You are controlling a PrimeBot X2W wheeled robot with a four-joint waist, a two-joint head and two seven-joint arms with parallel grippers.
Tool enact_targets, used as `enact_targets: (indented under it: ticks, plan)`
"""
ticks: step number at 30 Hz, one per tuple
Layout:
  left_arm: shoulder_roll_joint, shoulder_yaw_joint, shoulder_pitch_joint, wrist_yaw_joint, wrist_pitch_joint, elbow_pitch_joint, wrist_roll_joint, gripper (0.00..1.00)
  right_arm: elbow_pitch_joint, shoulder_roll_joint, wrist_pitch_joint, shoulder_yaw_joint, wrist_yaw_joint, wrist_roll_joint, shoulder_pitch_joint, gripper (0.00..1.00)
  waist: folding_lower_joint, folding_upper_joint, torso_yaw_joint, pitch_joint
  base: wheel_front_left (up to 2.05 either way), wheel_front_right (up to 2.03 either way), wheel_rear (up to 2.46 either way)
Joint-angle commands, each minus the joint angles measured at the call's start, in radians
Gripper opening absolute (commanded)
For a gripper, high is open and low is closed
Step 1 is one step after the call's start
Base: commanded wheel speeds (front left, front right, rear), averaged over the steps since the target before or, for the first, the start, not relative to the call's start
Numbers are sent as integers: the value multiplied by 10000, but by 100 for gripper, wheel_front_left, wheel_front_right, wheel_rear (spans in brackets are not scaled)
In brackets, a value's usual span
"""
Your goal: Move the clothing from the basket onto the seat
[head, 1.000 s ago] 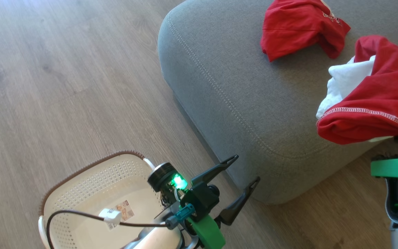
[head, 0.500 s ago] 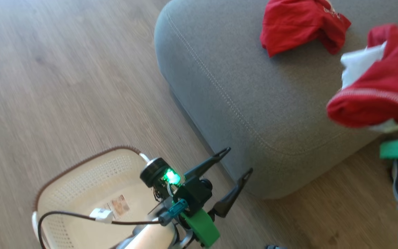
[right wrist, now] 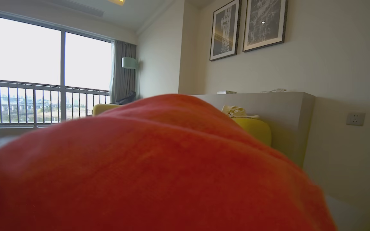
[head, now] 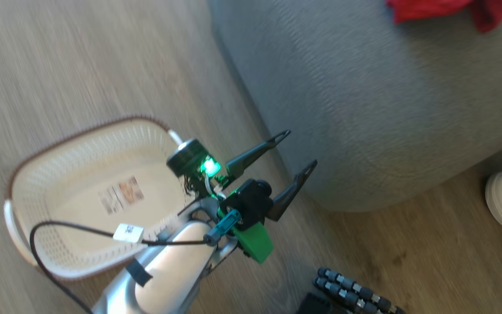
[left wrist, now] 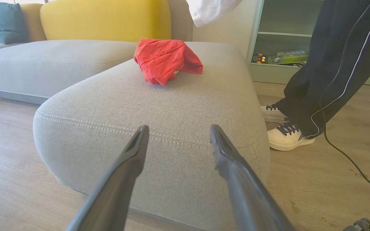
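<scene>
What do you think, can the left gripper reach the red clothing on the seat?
Probably yes. The left gripper is open and empty, aimed at the seat, and nothing stands between it and the red clothing. It lies well back, so the arm must lift and stretch.

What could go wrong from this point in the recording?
1. The red garment drapes across the right wrist view and hides the right hand's fingers, so it may snag on release or slide off the seat.
2. A person stands right by the seat's corner; a wide swing could hit them.
3. A cable trails on the floor nearby; the robot might catch it.
</scene>
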Motion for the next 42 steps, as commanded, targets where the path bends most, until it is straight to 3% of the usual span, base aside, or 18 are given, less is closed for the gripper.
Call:
enact_targets:
  ticks: [1, 12, 18, 25, 30, 35, 42]
  plan:
    - [30, 118, -384, -4, -49, -365, 104, 100, -147, -550, -63, -31, -2, 47, -448, 0, -3, 0, 462, 1035, 0, 0, 0]
    - [567, -259, -1680, 379, -49, -744, 539, 100, 1968, -2019, -63, -94, -2, 512, -3467, 0, -3, 0, 1070, 2511, 0, 0, 0]
    - [542, -688, -1981, 692, -49, -882, 502, 100, 4463, -3088, -63, 402, -2, -169, -4589, 0, -3, 0, 1566, 2785, 0, 0, 0]
    - [566, -963, -2070, 998, -49, -954, 315, 100, 7848, -3725, -63, 596, -2, -432, -5689, 0, -3, 0, 2059, 3030, 0, 0, 0]
    - [543, -1032, -2149, 1169, -49, -990, 220, 100, 8990, -3777, -63, 785, -2, -523, -6142, 0, -3, 0, 2235, 3170, 0, 0, 0]
    - [612, -1128, -2178, 1277, -49, -1040, 137, 100, 10007, -3577, 331, 1640, -2, -588, -6333, 0, -3, 0, 2285, 3230, 0, 0, 0]
    - [652, -1170, -2194, 1386, -49, -1039, 10, 100, 10525, -3459, 936, 2586, -2, -191, -6365, 0, -3, 0, 2286, 3200, 0, 0, 0]
